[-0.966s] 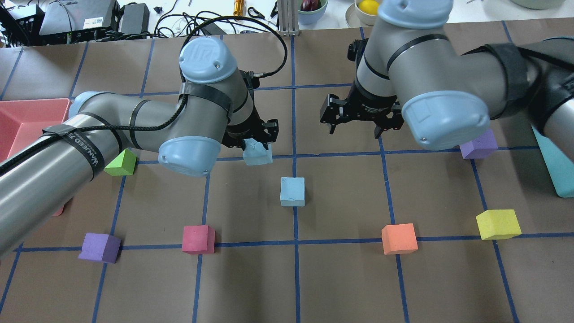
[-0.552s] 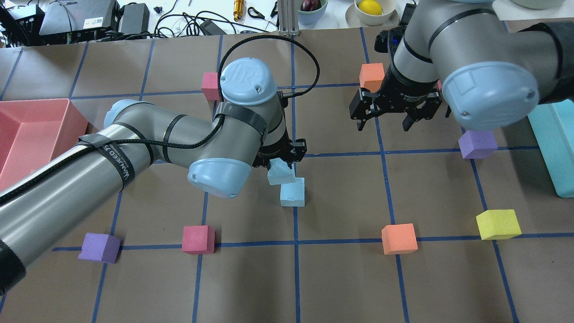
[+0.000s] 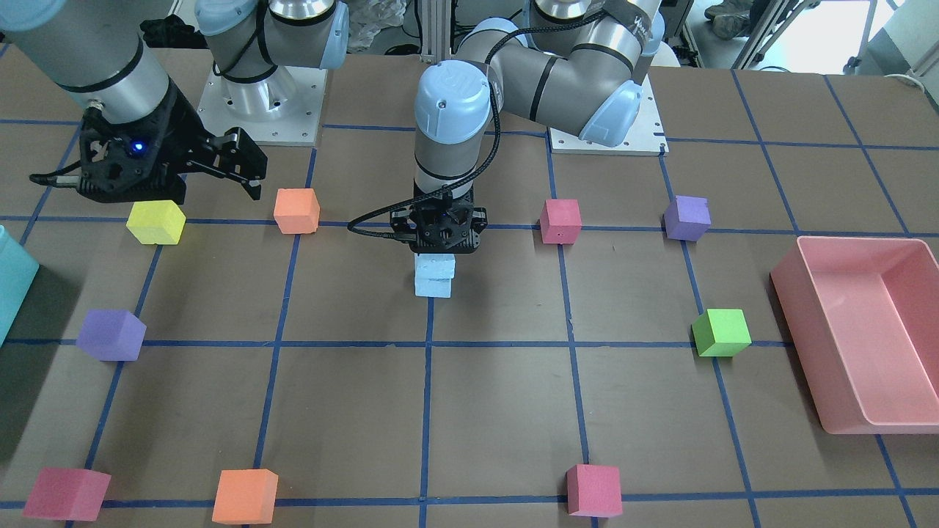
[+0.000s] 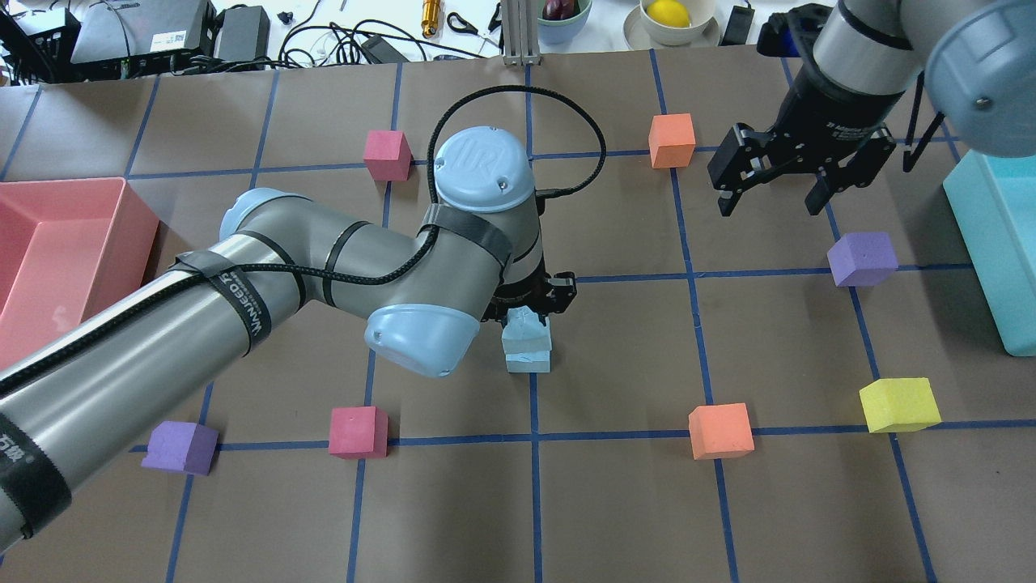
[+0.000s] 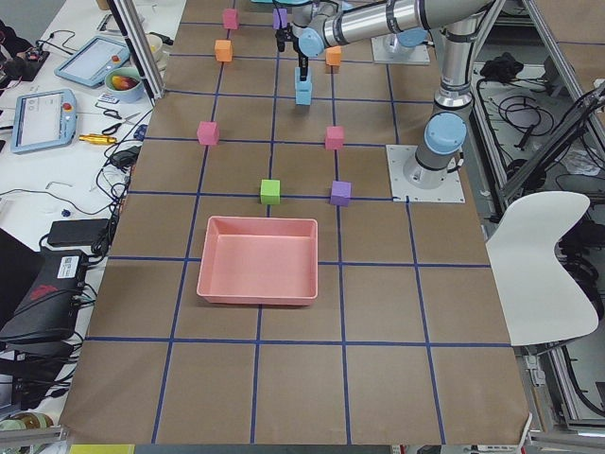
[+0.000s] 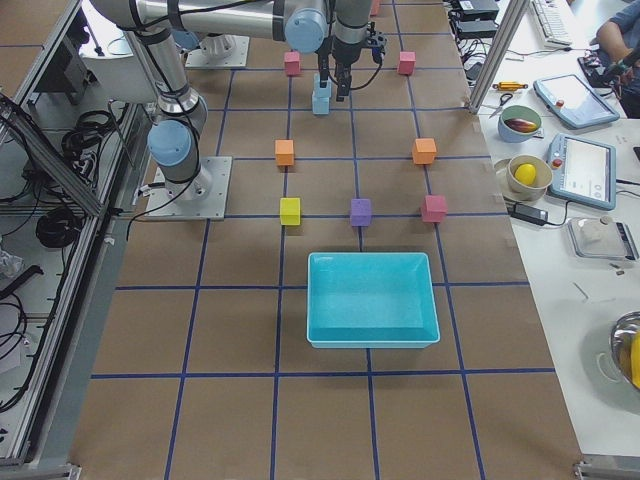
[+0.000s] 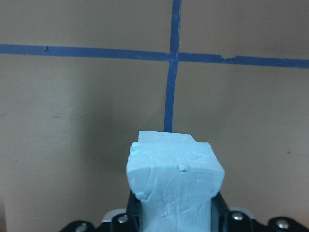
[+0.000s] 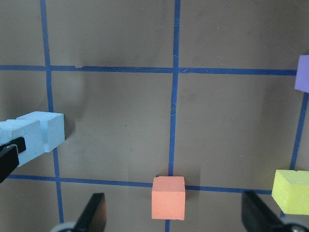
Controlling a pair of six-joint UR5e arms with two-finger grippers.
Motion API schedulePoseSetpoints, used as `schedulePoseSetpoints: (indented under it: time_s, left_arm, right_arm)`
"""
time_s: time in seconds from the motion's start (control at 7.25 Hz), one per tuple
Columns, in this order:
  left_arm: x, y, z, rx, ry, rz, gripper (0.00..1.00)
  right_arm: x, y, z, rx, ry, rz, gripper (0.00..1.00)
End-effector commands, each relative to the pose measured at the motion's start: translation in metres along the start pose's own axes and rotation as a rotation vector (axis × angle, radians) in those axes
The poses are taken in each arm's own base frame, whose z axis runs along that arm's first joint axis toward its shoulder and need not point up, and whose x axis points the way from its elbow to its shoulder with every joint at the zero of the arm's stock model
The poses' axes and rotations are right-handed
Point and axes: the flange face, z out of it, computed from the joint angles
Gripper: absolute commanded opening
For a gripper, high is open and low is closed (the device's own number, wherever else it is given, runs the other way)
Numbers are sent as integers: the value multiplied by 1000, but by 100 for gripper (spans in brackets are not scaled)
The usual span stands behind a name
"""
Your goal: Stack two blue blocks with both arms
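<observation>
My left gripper (image 4: 530, 312) is shut on a pale blue block (image 4: 524, 325) and holds it on top of the second blue block (image 4: 528, 356) near the table's middle. In the front view the two blocks (image 3: 436, 265) (image 3: 433, 287) look stacked and touching, with the upper one slightly offset. The left wrist view shows the held block (image 7: 174, 183) between the fingers. My right gripper (image 4: 769, 198) is open and empty, hovering at the far right, well away from the stack. The right wrist view shows the stack (image 8: 41, 133) at its left edge.
A pink tray (image 4: 48, 235) sits at the left and a teal bin (image 4: 995, 259) at the right. Loose cubes lie around: purple (image 4: 863, 259), orange (image 4: 672, 139) (image 4: 720, 431), yellow (image 4: 898, 404), red (image 4: 387, 155) (image 4: 358, 431), purple (image 4: 180, 447), green (image 3: 722, 332).
My left gripper carried the blue block right and toward the robot, onto the second blue block. My right arm drew back to the far right, its gripper still open.
</observation>
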Motion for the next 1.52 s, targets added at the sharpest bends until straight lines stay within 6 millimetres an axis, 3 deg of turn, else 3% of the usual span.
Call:
schedulePoseSetpoints:
  time_s: [0.0, 0.14, 0.28, 0.41, 0.55, 0.69, 0.97, 1.1, 1.38]
  left_arm:
    - [1, 0, 6, -11, -3, -5, 0]
    - [1, -2, 15, -23, -9, -6, 2]
    - [1, -4, 24, -36, -17, -8, 23]
    - [2, -5, 30, -43, -20, -12, 80]
    - [3, -7, 33, -45, -17, -28, 93]
    - [4, -9, 29, -36, -12, -29, 96]
    - [1, -9, -31, 58, 34, -29, 100]
    - [-14, -20, -71, 106, 53, -49, 100]
    - [-109, -48, -144, 129, 33, -3, 100]
  right_arm:
    - [8, 13, -21, -4, 103, 19, 100]
    - [8, 31, -28, -47, 133, 34, 100]
    - [7, 43, -32, -62, 166, 29, 100]
    - [5, 43, -30, -65, 160, 28, 100]
    - [2, 43, -30, -63, 150, 19, 100]
    - [-7, 45, -32, -57, 153, -2, 100]
    - [-19, 46, -29, -50, 156, -34, 100]
    - [-19, 46, -29, -51, 156, -34, 100]
    - [-21, 47, -29, -50, 155, -37, 100]
